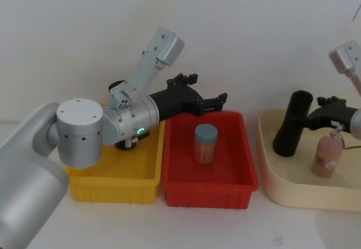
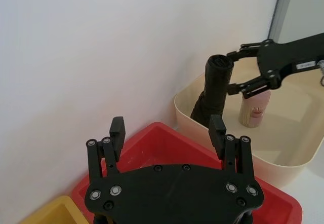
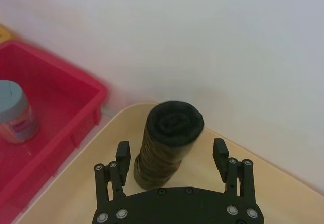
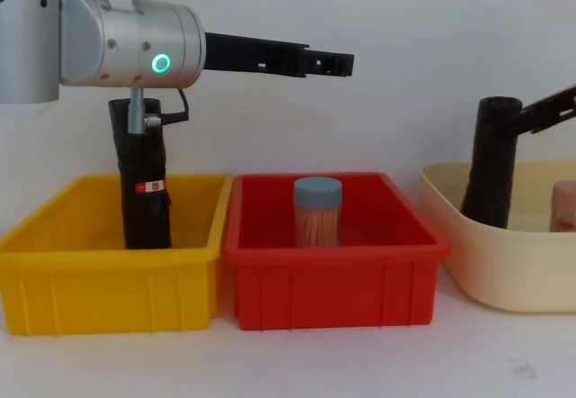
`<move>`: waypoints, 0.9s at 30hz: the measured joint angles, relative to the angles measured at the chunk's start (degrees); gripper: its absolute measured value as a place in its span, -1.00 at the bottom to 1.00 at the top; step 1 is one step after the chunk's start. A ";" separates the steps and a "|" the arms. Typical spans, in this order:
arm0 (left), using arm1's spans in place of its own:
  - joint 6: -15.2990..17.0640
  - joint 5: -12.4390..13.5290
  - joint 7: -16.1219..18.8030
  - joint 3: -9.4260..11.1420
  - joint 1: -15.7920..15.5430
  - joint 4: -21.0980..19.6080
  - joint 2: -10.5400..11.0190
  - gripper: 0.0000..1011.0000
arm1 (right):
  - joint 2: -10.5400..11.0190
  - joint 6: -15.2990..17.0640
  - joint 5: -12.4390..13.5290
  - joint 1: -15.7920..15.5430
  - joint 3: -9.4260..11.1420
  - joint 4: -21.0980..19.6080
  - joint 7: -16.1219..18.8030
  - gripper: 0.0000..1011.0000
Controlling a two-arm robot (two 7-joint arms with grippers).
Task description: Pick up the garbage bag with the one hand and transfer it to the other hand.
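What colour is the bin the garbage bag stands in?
Cream-beige bin; the garbage bag leans inside it, clearest in the head view.

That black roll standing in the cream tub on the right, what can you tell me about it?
The garbage bag is a tall, tightly rolled black plastic cylinder with a wrinkled matte surface and no sticker. It stands in the cream tub, leaning a little, its base on the floor near the back wall, beside a pink bottle. The right gripper has its open fingers on either side of the roll's upper part; whether they touch it cannot be told.
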 joint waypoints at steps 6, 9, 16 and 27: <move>0.00 0.00 0.00 0.00 0.00 0.00 0.01 0.98 | 1.96 2.14 1.01 -2.75 1.42 -4.97 0.05 0.98; 0.00 0.00 0.00 0.00 0.00 0.00 0.00 0.98 | 2.81 3.12 1.57 -3.89 2.04 -6.95 0.18 0.98; 0.00 0.00 0.00 0.00 0.00 0.00 0.00 0.98 | 4.10 4.47 2.41 -5.69 2.93 -10.12 0.53 0.98; 0.00 0.00 0.00 0.00 0.00 0.00 0.00 0.98 | 5.18 5.63 3.10 -7.19 3.74 -12.69 0.79 0.98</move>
